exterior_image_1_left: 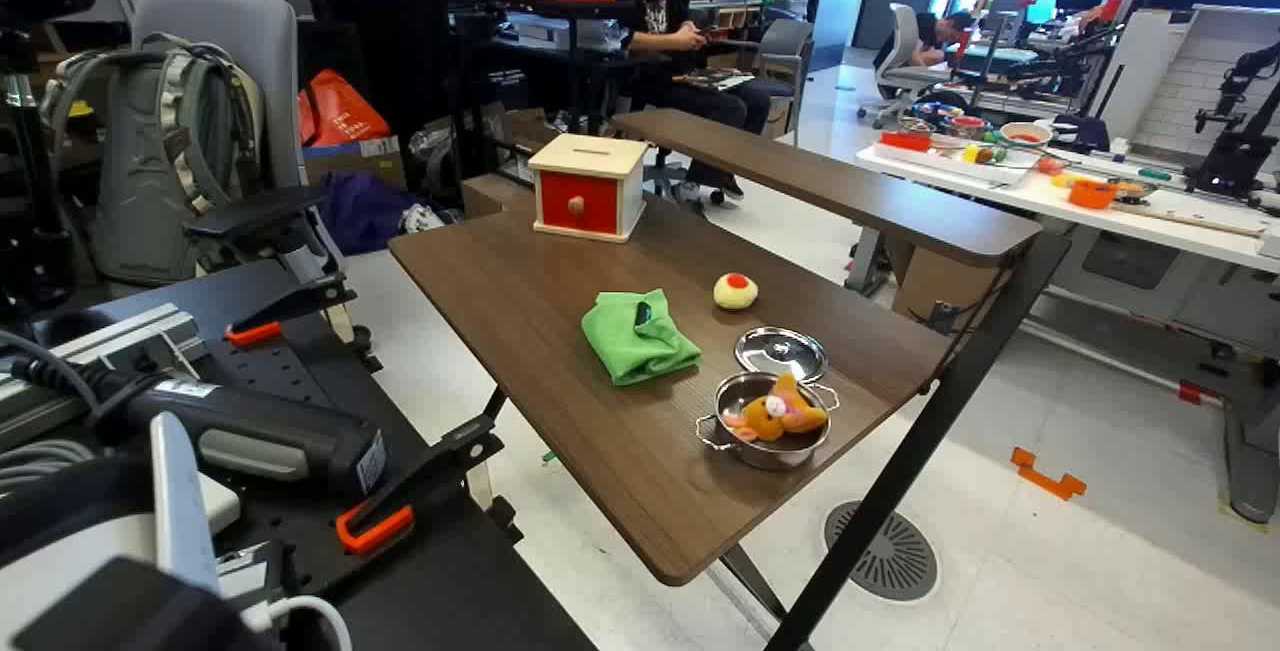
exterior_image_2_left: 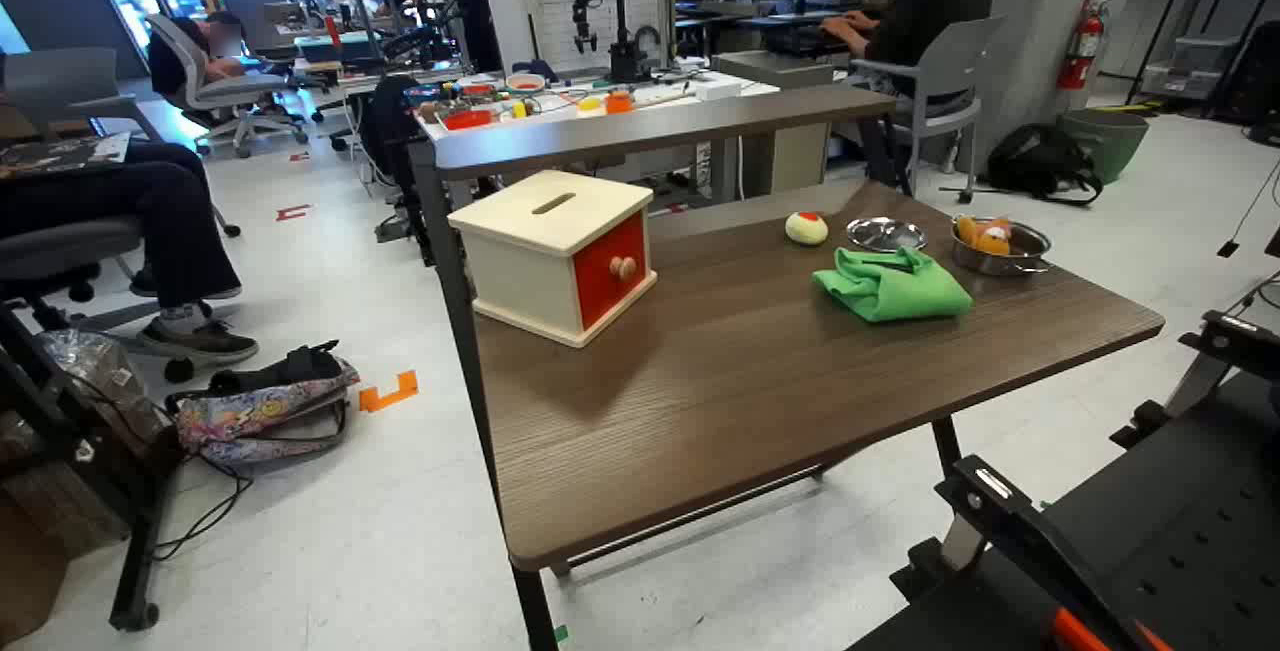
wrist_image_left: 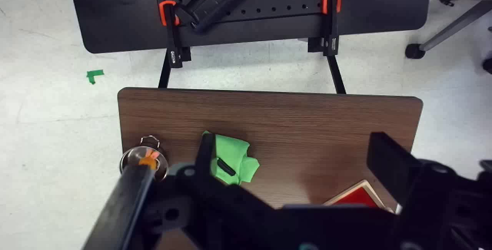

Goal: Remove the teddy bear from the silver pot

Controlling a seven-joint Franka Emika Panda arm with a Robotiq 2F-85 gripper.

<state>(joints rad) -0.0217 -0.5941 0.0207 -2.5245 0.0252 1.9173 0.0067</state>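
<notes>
The teddy bear (exterior_image_1_left: 768,416), an orange-brown soft toy, lies inside the silver pot (exterior_image_1_left: 762,456) near a table corner; both also show in an exterior view as the bear (exterior_image_2_left: 992,238) and the pot (exterior_image_2_left: 1000,264). In the wrist view the bear (wrist_image_left: 148,161) and the pot (wrist_image_left: 128,158) are at the left edge of the table, partly hidden by a blurred grey bar. My gripper (wrist_image_left: 293,138) is wide open and empty, high above the table, well to the right of the pot in the wrist view. The gripper is out of view in both exterior views.
A shiny lid (exterior_image_1_left: 782,351) lies beside the pot. A folded green cloth (exterior_image_1_left: 638,336) with a dark object on it, a pale ball with a red patch (exterior_image_1_left: 735,293) and a red-and-tan box (exterior_image_2_left: 555,246) are on the table. A raised shelf (exterior_image_1_left: 830,181) runs along one side.
</notes>
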